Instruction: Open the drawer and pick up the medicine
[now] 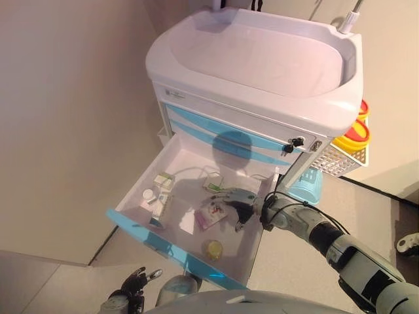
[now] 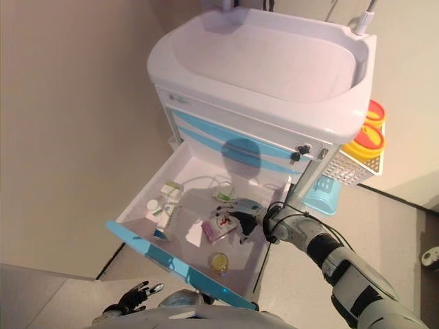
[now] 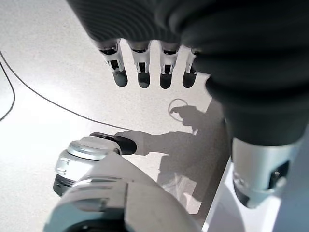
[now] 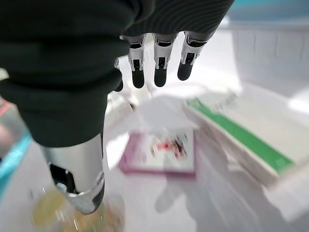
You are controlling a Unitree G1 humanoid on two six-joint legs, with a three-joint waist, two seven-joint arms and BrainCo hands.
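A white medical cart with blue drawer fronts stands against a beige wall; its lowest drawer is pulled fully out. The right hand reaches into the drawer from the robot's right, palm down, fingers straight and relaxed, gripping nothing. The medicine, a pink-edged box, lies flat on the drawer floor directly beneath and slightly ahead of this hand; in the right wrist view the box shows below the fingertips, apparently with a gap between them, though contact cannot be ruled out. Beside it lies a white box with a green stripe. A small yellow-lidded jar sits near the drawer front, nearer the robot than the pink box. Further small packages lie along the drawer's left side. On the cart's right side hangs a white wire basket holding yellow containers with red rims. The left hand hangs low beside the drawer front, well apart from it, fingers straight and empty.
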